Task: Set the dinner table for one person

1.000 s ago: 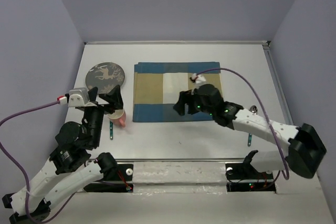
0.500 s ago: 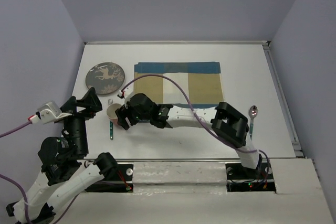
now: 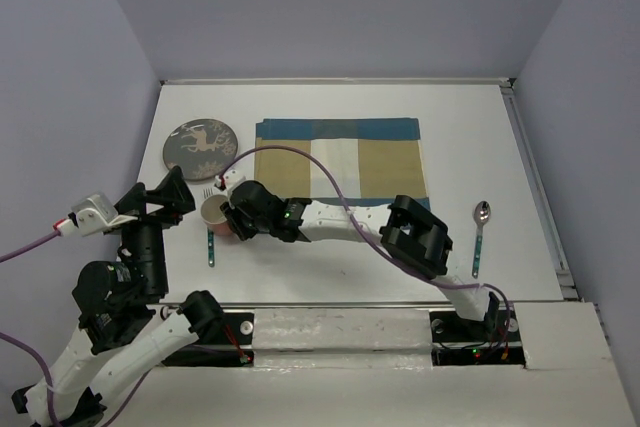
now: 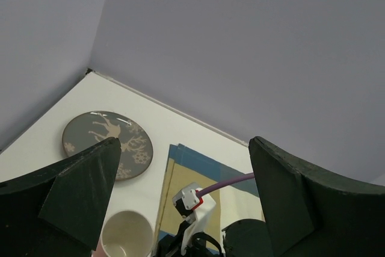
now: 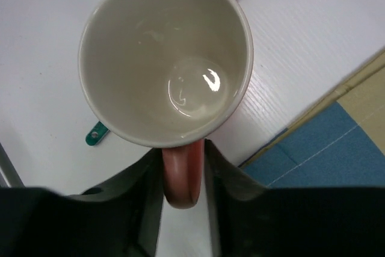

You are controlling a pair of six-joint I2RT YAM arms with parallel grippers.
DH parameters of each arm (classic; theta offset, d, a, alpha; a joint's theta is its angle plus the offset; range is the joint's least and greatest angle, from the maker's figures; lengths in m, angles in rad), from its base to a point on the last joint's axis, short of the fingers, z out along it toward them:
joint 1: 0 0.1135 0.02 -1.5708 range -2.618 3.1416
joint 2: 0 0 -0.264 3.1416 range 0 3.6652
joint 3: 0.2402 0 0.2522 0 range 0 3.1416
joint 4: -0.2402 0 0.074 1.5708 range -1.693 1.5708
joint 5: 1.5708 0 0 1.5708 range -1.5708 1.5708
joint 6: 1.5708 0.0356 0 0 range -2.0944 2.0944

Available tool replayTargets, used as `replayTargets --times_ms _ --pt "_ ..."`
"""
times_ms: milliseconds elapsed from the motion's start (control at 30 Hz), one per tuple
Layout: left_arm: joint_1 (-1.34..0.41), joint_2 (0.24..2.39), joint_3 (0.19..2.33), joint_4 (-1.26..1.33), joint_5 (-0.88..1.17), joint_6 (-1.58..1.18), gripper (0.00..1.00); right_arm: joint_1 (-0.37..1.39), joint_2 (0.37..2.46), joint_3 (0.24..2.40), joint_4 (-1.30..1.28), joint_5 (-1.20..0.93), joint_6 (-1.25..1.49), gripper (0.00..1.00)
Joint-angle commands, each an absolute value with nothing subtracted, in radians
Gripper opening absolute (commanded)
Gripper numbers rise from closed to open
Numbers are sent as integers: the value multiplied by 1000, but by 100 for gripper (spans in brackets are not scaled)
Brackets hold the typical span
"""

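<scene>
- Our right jaws clench the handle of the mug (image 5: 165,58), upright on the desk (image 3: 400,267), just left of the cloth mat (image 3: 340,162).
- The handle points straight into those jaws.
- Our left jaws hang released beside it.

This was a robotics lab test cell: a large plain white matte tabletop (image 3: 300,272) boxed in by bare lilac-grey walls (image 3: 340,7), with a white-and-black left robot arm (image 3: 105,302) and right robot arm (image 3: 345,222) bolted at its near edge, and a purple cable (image 3: 290,150) trailing.
</scene>
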State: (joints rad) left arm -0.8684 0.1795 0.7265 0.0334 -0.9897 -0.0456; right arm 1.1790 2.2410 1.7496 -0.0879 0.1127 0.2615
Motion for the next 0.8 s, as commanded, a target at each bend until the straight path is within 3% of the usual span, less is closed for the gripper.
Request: replayTargets --times_ms 0,167,433,567,767 --pt "-859 190 721 87 -997 -63 99 1192 2243 1804 -118 178 250 27" --pt "-856 192 719 89 -994 -63 99 1203 2191 1796 -115 235 239 0" --pt "-847 202 716 92 -991 -63 99 1212 2045 1796 -37 467 181 0" --pt "-847 210 716 91 -985 -64 99 1119 1918 1720 -12 508 164 0" --pt "-847 212 715 97 -951 -66 99 832 1729 1448 51 502 209 0"
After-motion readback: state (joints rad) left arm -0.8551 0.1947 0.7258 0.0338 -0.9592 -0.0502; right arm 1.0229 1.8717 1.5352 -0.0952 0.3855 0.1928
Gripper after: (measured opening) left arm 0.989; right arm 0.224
